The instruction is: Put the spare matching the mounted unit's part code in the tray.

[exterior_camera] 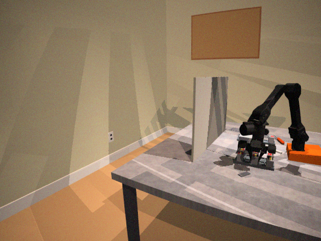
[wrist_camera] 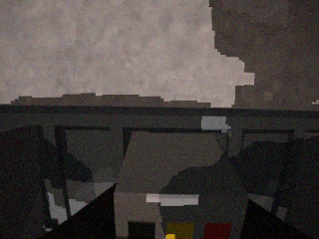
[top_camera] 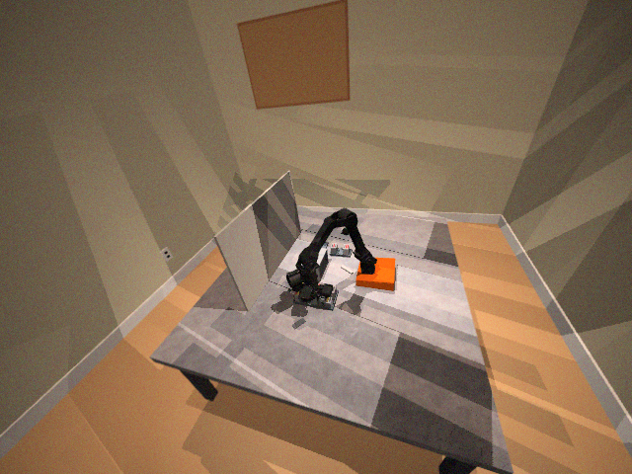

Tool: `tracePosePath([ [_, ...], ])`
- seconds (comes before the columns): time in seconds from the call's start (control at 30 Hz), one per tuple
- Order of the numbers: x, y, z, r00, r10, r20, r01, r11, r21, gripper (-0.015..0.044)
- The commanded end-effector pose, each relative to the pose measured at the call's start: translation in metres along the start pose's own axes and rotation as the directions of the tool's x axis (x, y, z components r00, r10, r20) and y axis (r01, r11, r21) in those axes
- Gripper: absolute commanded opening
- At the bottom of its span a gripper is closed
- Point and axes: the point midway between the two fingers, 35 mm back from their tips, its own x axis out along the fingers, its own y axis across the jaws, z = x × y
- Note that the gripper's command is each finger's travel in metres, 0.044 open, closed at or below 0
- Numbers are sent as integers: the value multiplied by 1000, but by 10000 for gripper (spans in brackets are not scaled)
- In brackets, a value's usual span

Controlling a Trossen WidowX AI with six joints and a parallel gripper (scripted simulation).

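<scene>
My gripper point(top_camera: 307, 290) point(exterior_camera: 255, 152) is down at a dark rack point(top_camera: 322, 300) point(exterior_camera: 265, 163) of spares near the upright panel. In the wrist view it is shut on a grey spare point(wrist_camera: 174, 189) with black, yellow and red stripes, which sits in the rack behind a dark rail point(wrist_camera: 134, 119). The orange block point(top_camera: 382, 276) point(exterior_camera: 309, 154) lies on the table to the right, under the arm's base. A small grey unit point(top_camera: 341, 250) point(exterior_camera: 271, 138) with red marks stands behind the rack. Its back is hidden.
A tall grey panel point(top_camera: 252, 250) point(exterior_camera: 204, 116) stands upright left of the rack. A small dark plate point(top_camera: 298, 322) point(exterior_camera: 243, 173) lies in front of the rack. A white strip point(top_camera: 347, 268) and an orange tool point(exterior_camera: 280, 140) lie between rack and orange block.
</scene>
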Motion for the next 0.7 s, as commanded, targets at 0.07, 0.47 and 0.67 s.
tracePosePath([
  [0.07,-5,0,0,1000,0,0,0,1000,0,0],
  [0.47,-79,0,0,1000,0,-3,0,1000,-3,0],
  [0.67,-82,-1,2,1000,-2,4,2,1000,-5,0],
])
